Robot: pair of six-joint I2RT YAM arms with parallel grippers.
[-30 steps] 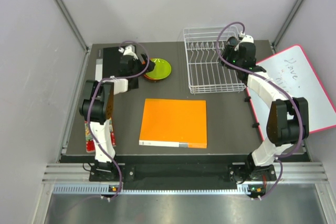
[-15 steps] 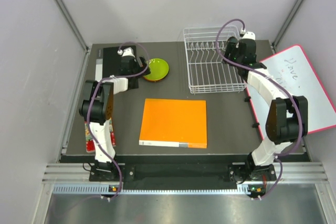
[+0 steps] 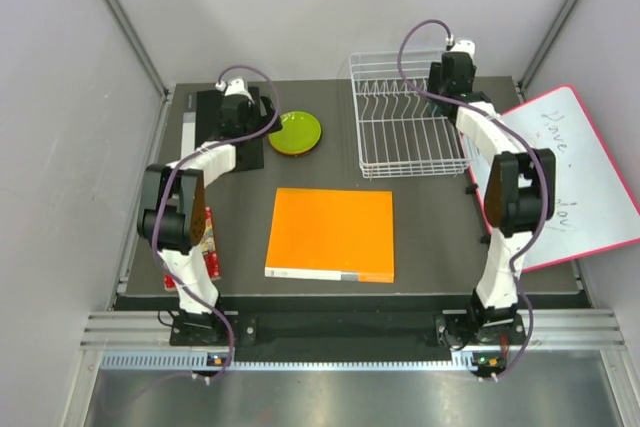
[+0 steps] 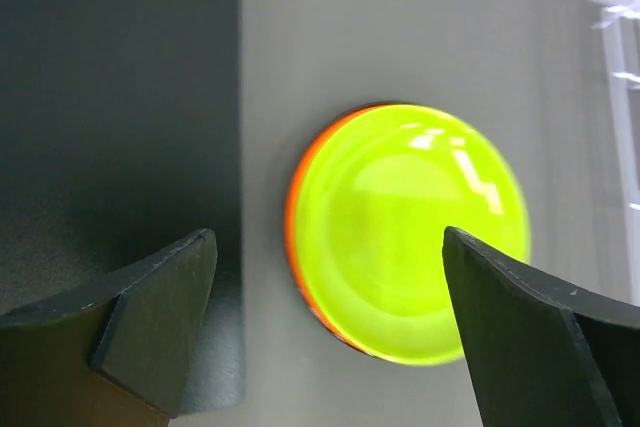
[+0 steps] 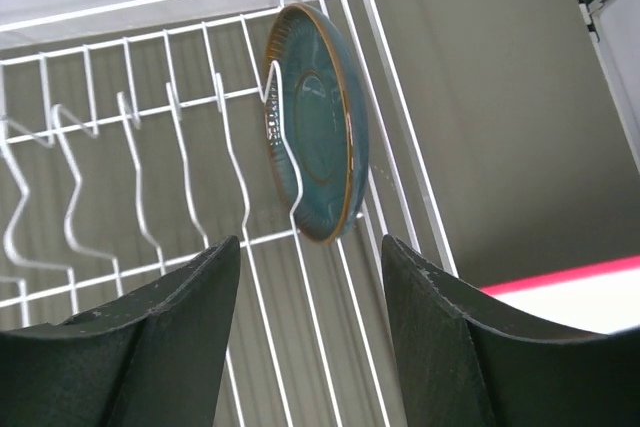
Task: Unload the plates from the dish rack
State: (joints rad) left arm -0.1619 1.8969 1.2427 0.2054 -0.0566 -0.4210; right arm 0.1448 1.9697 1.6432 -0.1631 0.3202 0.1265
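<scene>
A lime green plate [image 3: 297, 132] [image 4: 405, 232] lies flat at the back left of the table, on top of an orange plate whose rim [image 4: 296, 247] shows beneath it. My left gripper [image 3: 258, 123] [image 4: 328, 247] hovers open just left of this stack, holding nothing. The white wire dish rack [image 3: 410, 173] [image 5: 255, 241] stands at the back right. A dark grey-blue plate [image 5: 315, 122] stands upright between its prongs at one end. My right gripper [image 3: 447, 75] [image 5: 310, 247] hangs over that far right end, open, its fingertips just short of the plate. From above that plate is hidden by the gripper.
A big flat orange square [image 3: 333, 235] lies mid-table. A pink-edged whiteboard [image 3: 575, 172] leans off the table's right side, close to the right arm. A black slab [image 3: 205, 107] lies under the left wrist, and a red packet [image 3: 207, 247] sits by the left edge.
The lime green plate settled squarely on the stack and my left gripper drew back from it, wide open. My right gripper moved to the rack's far end and its jaws narrowed a little.
</scene>
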